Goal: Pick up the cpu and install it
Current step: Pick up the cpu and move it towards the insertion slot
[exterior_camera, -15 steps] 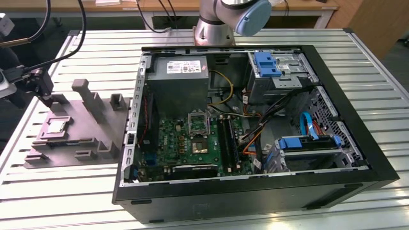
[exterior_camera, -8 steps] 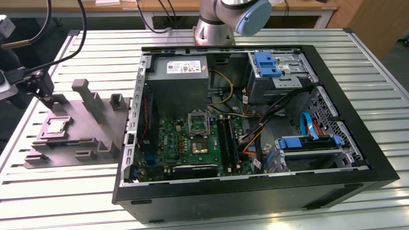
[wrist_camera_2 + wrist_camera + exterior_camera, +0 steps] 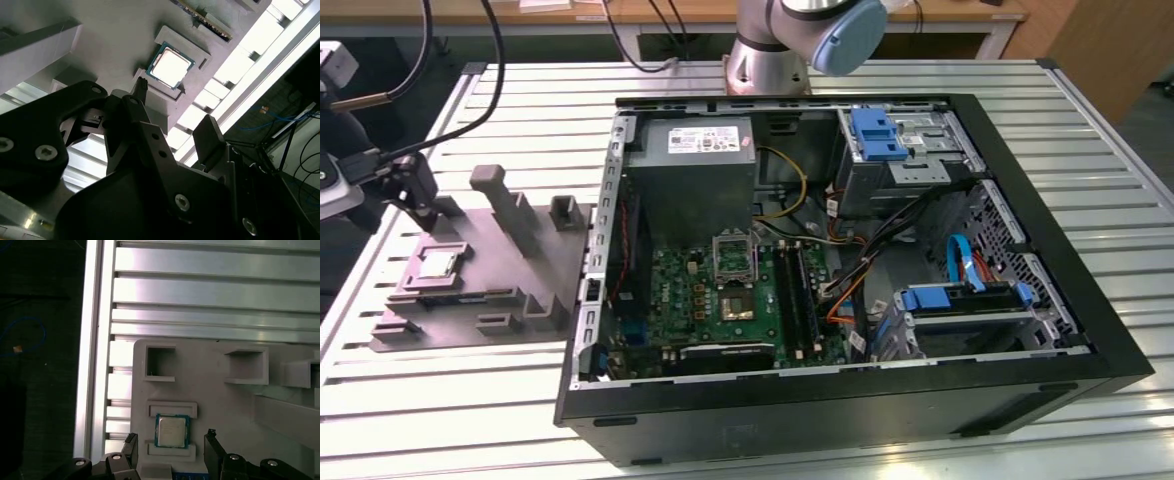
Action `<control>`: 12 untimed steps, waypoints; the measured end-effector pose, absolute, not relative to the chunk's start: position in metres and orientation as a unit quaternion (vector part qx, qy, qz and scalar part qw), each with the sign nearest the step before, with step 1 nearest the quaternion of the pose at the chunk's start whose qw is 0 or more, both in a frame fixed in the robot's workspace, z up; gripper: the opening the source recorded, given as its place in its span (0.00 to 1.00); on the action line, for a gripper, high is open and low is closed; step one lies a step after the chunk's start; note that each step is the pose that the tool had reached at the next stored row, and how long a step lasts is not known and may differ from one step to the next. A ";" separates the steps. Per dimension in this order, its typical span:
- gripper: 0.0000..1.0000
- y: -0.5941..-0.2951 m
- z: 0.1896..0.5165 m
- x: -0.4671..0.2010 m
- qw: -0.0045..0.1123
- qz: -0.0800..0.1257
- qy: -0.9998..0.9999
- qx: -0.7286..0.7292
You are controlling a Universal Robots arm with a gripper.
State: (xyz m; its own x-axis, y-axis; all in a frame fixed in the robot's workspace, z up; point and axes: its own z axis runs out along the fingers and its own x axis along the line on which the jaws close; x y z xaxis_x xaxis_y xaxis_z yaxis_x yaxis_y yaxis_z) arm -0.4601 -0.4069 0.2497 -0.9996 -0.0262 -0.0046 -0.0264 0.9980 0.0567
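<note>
My gripper (image 3: 171,436) hangs released, fingers (image 3: 212,445) spread to straddle the cpu (image 3: 438,263), seated flat in a recess of the grey holder (image 3: 500,265) at the exterior view's left. Further right the computer case (image 3: 854,400) lies open, its socket (image 3: 734,258) facing up for it.

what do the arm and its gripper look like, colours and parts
The arm is silver-grey metal tubing with a pale blue round cap on one joint. The gripper is matt black, with two flat angular jaws and shiny silver screws in its body; one jaw ends in a small ribbed tip. Thin black cables run toward it.
</note>
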 end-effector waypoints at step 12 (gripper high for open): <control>0.64 -0.407 0.247 -0.460 0.002 0.028 1.000 -0.013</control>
State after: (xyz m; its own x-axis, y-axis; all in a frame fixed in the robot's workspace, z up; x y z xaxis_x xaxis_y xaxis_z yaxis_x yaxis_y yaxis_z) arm -0.4601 -0.4069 0.2475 -0.9996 -0.0262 -0.0044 -0.0264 0.9980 0.0567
